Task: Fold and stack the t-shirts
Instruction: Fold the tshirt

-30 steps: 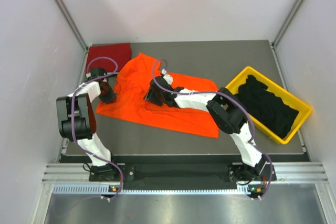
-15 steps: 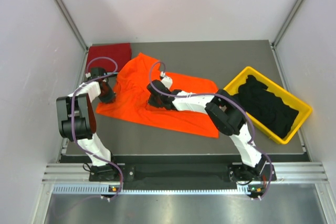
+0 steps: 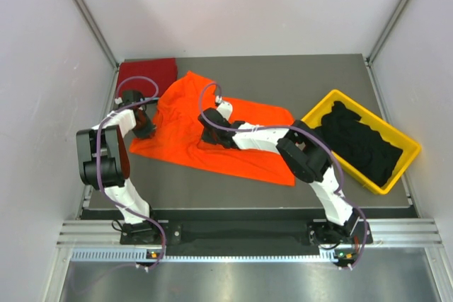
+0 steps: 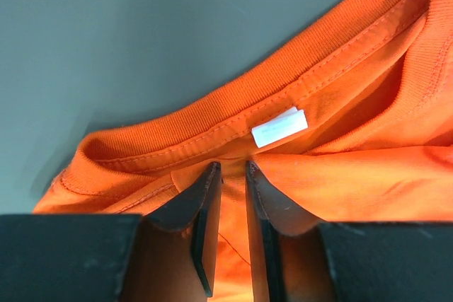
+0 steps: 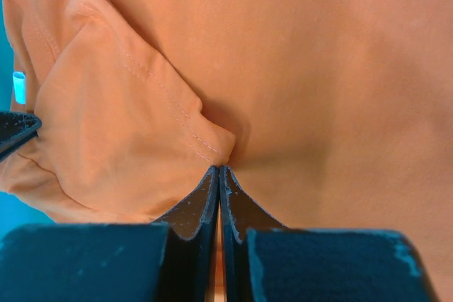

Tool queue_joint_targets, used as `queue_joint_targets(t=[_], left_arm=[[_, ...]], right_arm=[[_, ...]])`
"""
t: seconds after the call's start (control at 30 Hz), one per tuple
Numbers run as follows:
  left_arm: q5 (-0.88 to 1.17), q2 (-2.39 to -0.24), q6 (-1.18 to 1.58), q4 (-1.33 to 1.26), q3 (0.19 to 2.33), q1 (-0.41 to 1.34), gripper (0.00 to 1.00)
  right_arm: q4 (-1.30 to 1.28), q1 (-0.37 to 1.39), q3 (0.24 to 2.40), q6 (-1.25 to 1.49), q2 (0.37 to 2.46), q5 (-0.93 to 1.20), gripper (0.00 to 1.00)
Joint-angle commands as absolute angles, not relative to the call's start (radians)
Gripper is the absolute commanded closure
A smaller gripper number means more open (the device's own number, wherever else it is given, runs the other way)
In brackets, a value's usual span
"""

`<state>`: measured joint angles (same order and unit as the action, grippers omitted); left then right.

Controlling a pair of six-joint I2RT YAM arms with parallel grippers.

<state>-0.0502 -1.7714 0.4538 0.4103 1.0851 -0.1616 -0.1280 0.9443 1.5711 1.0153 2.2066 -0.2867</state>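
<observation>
A bright orange t-shirt point(image 3: 244, 146) lies spread and rumpled across the middle of the table. My left gripper point(image 3: 146, 129) is at its left edge. In the left wrist view those jaws point(image 4: 233, 166) stand narrow, with orange cloth between them just below the collar and its white label point(image 4: 279, 126). My right gripper point(image 3: 206, 135) rests on the shirt's middle. In the right wrist view it point(image 5: 219, 169) is shut, pinching a puckered fold by a stitched hem point(image 5: 177, 114). A dark red t-shirt point(image 3: 146, 73) lies folded at the back left. Black t-shirts point(image 3: 357, 143) fill the bin.
A yellow plastic bin point(image 3: 405, 164) stands slanted at the right side of the table. Grey walls close in the left, back and right. The dark table top point(image 3: 304, 79) shows bare behind the orange shirt, and a bare strip runs along the front edge point(image 3: 212, 189).
My right gripper has shut on the orange cloth and shifted slightly right. The left gripper stays at the collar. The shirt has hardly moved.
</observation>
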Motion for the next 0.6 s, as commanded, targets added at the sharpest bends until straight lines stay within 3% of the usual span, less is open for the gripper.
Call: queue_joint_targets(t=[0.0, 0.07, 0.1, 0.17, 0.23, 0.43, 0.53, 0.57], left_arm=[[-0.088, -1.779, 0.434, 0.44, 1.098, -0.166, 0.73], [-0.052, -1.766, 0.426, 0.452, 1.115, -0.166, 0.69], [-0.016, -1.743, 0.425, 0.466, 1.129, -0.166, 0.61], [-0.018, -1.7, 0.433, 0.466, 1.123, -0.153, 0.56], [-0.079, -1.625, 0.452, 0.478, 1.103, -0.152, 0.55], [-0.228, -1.488, 0.443, 0.537, 1.086, -0.164, 0.52], [-0.14, -1.445, 0.471, 0.548, 1.039, -0.244, 0.52], [-0.014, -1.422, 0.479, 0.526, 0.996, -0.326, 0.53]], right_arm=[[-0.106, 0.96, 1.575, 0.98, 2.138, -0.336, 1.0], [-0.115, 0.96, 1.589, 0.971, 2.141, -0.33, 0.96], [-0.126, 0.96, 1.601, 0.96, 2.137, -0.327, 0.93], [-0.121, 0.959, 1.603, 0.937, 2.131, -0.31, 0.8], [-0.138, 0.959, 1.611, 0.894, 2.117, -0.299, 0.7], [-0.118, 0.957, 1.491, 0.836, 1.973, -0.322, 0.6], [-0.114, 0.957, 1.439, 0.816, 1.898, -0.315, 0.54], [-0.106, 0.956, 1.407, 0.812, 1.861, -0.311, 0.52]])
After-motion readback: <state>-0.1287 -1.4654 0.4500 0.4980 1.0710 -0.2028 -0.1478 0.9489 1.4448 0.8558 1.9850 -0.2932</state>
